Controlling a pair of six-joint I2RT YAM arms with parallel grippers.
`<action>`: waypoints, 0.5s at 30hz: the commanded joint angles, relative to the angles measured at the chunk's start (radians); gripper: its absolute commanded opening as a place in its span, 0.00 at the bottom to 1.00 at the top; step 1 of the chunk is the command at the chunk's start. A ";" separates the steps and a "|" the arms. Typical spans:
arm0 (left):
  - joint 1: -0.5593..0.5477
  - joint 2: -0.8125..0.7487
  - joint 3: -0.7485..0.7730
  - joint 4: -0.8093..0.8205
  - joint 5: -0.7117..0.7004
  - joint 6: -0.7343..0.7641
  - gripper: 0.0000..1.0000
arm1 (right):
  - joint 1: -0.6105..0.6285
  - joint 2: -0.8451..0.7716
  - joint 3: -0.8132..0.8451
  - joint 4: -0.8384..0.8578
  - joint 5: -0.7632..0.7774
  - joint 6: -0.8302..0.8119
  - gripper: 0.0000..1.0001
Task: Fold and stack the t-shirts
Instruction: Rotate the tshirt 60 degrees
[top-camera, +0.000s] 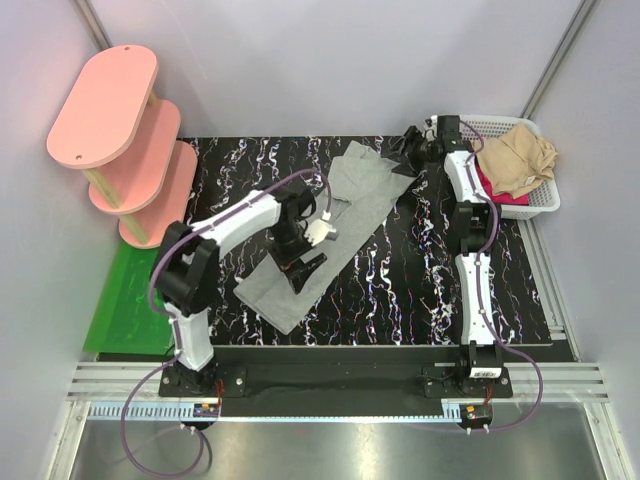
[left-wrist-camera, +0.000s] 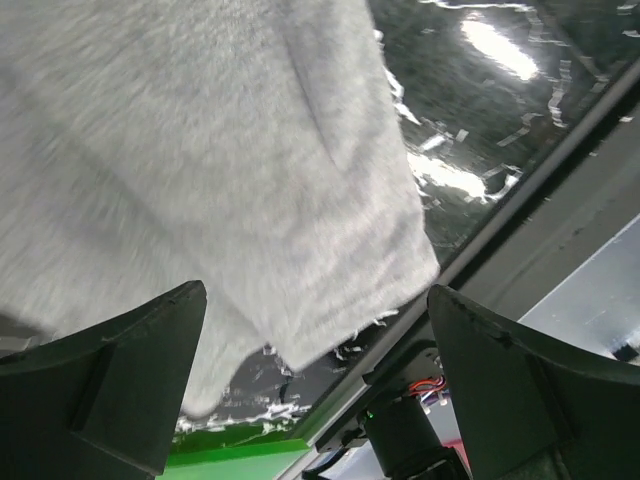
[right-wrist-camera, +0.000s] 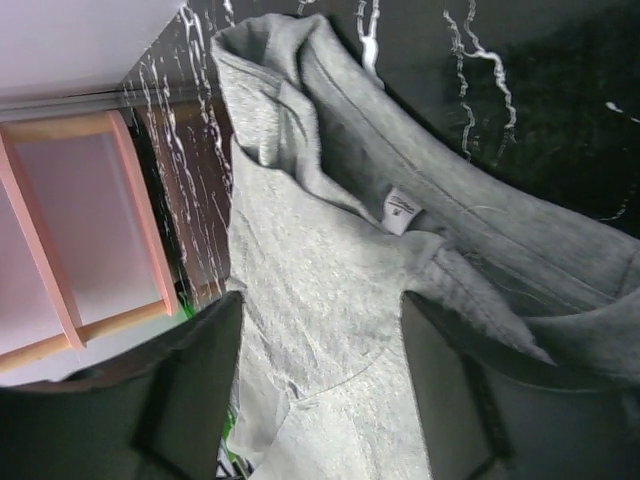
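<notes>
**Item:** grey t-shirt (top-camera: 350, 200). Spread as a long strip on the black marbled table (top-camera: 430, 270). Long axis diagonal, with the wide lower end toward the left arm's base and the collar end far off under the right arm's reach.

**Left gripper** (top-camera: 305, 274): released, jaws spread to the full, grasping nothing. Hangs over the lower half of the strip, with cloth directly beneath and ahead of the fingertips. In the wrist view, a corner of the cloth ends just short of the table edge, between the two fingers.

**Right gripper** (top-camera: 412, 150): jaws apart, nothing seen clamped. Poised above the collar end, with the neck label (right-wrist-camera: 400, 212) ahead of the fingertips. Cloth there rumpled, one edge lapped over on itself.

**Also held in stock:** tan t-shirt (top-camera: 522, 155) and red t-shirt (top-camera: 495, 190), heaped in the white basket (top-camera: 548, 203) just outboard of the right gripper. Neither folded yet.

**Other fittings:** green mat (top-camera: 125, 300) outboard of the left arm; pink shelf (top-camera: 120, 130) beyond it.

**Assessment:** early in the job, with no stack begun. Next move likely a fold along or across the diagonal. Hinges on that lie: left gripper nearer the lower end, right gripper nearer the collar, one end apiece. Rumpled collar end probably wants flattening first.
</notes>
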 joint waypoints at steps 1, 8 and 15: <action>0.017 -0.209 0.080 -0.057 0.026 -0.023 0.99 | 0.031 -0.198 -0.024 0.020 0.053 -0.097 0.95; 0.256 -0.617 0.080 0.092 -0.145 -0.132 0.99 | 0.301 -0.670 -0.337 -0.180 0.671 -0.398 1.00; 0.560 -0.876 -0.199 0.192 -0.123 -0.060 0.99 | 0.821 -0.987 -0.887 -0.141 1.233 -0.477 1.00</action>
